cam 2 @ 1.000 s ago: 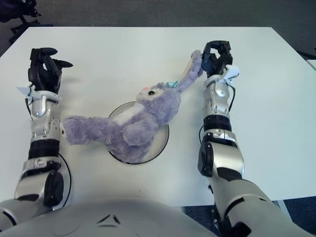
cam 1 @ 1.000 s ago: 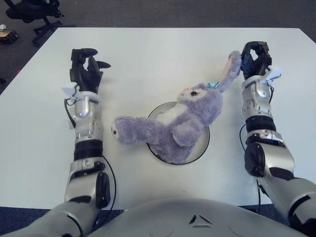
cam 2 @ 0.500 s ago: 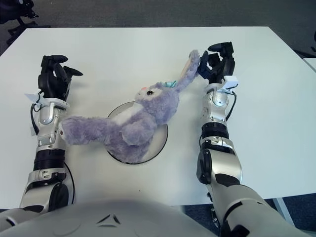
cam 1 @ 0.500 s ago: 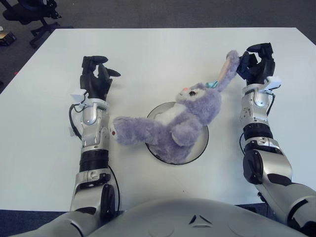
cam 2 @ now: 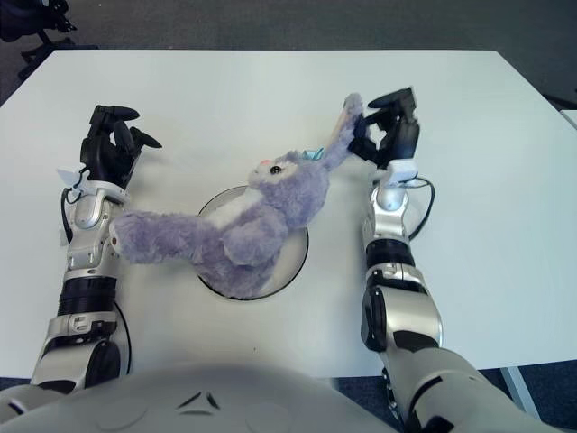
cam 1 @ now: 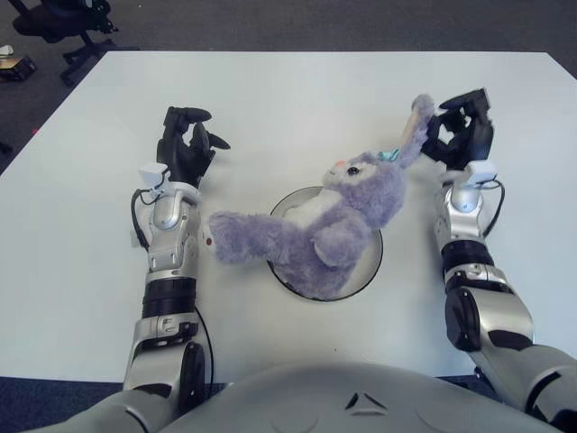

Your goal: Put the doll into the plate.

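Most of the job is looking done, judging by how things are lying now. Starting at the left, the left hand (cam 1: 187, 144) is hovering over the white table (cam 1: 270, 90), just beyond the doll's outstretched foot, with its dark fingers loosely curled and gripping nothing. I cannot tell whether its forearm is touching the foot, though the two are showing right beside each other.

Moving toward the middle, the doll (cam 1: 315, 225), a purple plush bunny, is lying with its body and head over the plate (cam 1: 371, 262), a round dish with a dark rim that is peeking out on the near and right sides. One leg is sticking out past the plate's left rim onto the table, ending close to the left forearm. So the trunk is sitting in the dish, while the leg on one side and the ear on the other are overhanging; what is left, in my judgement, is letting go and perhaps tucking in the stray limb.

The doll's long axis is running from lower left to upper right: foot pointing left toward the left arm, head and raised ear (cam 1: 413, 126) pointing up and right.

At the right, the right hand (cam 1: 462, 131) is hanging at the ear tip, its fingers just to the right of it; whether they are actually pinching it I cannot tell.
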`<state>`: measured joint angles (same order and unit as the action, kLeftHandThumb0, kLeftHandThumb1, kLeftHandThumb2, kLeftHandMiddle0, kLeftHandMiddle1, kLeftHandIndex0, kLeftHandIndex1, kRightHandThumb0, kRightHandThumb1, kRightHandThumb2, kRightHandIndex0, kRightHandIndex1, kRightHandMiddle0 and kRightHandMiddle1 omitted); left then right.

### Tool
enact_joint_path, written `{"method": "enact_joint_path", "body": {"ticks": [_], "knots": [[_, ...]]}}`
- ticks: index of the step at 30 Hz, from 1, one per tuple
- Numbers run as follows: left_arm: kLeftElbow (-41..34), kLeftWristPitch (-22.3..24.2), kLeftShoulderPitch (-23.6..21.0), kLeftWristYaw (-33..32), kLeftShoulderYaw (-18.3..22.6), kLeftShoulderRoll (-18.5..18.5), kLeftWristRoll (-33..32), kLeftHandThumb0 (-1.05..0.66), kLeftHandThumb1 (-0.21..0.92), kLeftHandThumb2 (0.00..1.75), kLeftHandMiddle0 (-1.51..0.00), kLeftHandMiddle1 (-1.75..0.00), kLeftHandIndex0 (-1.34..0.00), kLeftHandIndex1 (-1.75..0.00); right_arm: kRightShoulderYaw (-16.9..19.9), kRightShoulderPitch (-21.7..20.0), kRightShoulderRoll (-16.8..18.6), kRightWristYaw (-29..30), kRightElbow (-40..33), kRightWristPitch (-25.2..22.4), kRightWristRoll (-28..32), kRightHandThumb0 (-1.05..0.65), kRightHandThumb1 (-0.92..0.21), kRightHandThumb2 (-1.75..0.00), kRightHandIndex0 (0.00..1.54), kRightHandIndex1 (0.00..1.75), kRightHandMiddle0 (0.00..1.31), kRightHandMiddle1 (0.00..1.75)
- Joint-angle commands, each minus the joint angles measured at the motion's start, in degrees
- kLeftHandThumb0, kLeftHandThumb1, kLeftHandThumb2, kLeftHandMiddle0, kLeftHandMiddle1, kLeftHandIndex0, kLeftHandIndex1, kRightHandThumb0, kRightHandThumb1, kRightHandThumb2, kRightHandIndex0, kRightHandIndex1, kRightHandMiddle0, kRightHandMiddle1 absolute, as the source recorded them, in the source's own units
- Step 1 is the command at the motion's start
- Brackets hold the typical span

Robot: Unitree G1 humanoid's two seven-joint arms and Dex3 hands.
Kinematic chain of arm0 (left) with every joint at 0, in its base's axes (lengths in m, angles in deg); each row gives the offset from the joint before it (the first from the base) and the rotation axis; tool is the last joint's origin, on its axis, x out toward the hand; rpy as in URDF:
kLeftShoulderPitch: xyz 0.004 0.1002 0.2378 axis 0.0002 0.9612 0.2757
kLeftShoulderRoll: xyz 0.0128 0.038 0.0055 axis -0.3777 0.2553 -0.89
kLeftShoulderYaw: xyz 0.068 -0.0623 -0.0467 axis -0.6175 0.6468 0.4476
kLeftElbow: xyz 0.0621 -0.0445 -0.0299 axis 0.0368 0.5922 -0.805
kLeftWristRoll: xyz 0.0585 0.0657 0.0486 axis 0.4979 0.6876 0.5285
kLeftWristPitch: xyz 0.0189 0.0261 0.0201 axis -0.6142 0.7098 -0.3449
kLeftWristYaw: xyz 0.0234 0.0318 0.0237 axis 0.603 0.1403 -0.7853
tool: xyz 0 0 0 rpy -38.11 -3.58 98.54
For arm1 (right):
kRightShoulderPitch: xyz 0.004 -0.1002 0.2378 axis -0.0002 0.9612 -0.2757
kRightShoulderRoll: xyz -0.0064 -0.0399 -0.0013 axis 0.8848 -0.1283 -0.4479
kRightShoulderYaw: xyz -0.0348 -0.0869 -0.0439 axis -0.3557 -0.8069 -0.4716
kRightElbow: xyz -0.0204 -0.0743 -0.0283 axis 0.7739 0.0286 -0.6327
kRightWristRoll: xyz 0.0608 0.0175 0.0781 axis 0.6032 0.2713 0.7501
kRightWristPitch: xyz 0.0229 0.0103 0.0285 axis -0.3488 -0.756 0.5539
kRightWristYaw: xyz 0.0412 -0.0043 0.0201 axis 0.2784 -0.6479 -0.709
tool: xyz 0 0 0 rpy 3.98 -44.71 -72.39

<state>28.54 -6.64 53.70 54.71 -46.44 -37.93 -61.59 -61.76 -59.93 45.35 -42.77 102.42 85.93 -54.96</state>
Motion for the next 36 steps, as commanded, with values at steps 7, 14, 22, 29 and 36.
{"method": "enact_joint_path", "body": {"ticks": [7, 14, 22, 29, 36], "knots": [[-2.55, 4.66, 0.89, 1.24, -0.01, -1.40, -0.52, -0.35, 0.91, 0.52, -0.63, -1.75, -0.22, -1.75, -0.04, 4.00, -1.65, 1.98, 2.48, 4.91, -1.11, -0.38, -0.67, -0.85, 0.88, 1.75, 0.36, 1.75], [-3.05, 5.97, 0.74, 1.38, 0.02, -1.67, -0.53, -0.35, 0.92, 0.51, -0.62, -1.75, -0.21, -1.75, 0.02, 4.35, -1.43, -3.25, 1.83, 1.52, 3.69, -0.38, -0.68, -0.84, 0.88, 1.75, 0.36, 1.75], [-3.59, 6.83, 0.99, 1.65, 0.07, -1.74, -0.56, -0.35, 0.92, 0.50, -0.61, -1.75, -0.21, -1.75, 0.13, 4.53, -1.17, -6.32, 0.70, -1.10, 5.69, -0.38, -0.68, -0.83, 0.90, 1.75, 0.35, 1.75], [-4.02, 7.23, 1.45, 2.75, 0.32, -2.14, -1.27, -0.35, 0.92, 0.50, -0.60, -1.75, -0.21, -1.75, -0.72, 5.05, -1.18, -6.59, -1.09, -4.31, 4.59, -0.38, -0.68, -0.83, 0.91, 1.75, 0.35, 1.75], [-4.68, 7.51, 1.90, 3.33, 0.48, -2.40, -1.72, -0.35, 0.92, 0.50, -0.60, -1.75, -0.21, -1.75, -2.71, 6.87, -2.22, -7.32, -5.63, -9.31, 2.57, -0.38, -0.68, -0.83, 0.91, 1.75, 0.35, 1.75]]}}
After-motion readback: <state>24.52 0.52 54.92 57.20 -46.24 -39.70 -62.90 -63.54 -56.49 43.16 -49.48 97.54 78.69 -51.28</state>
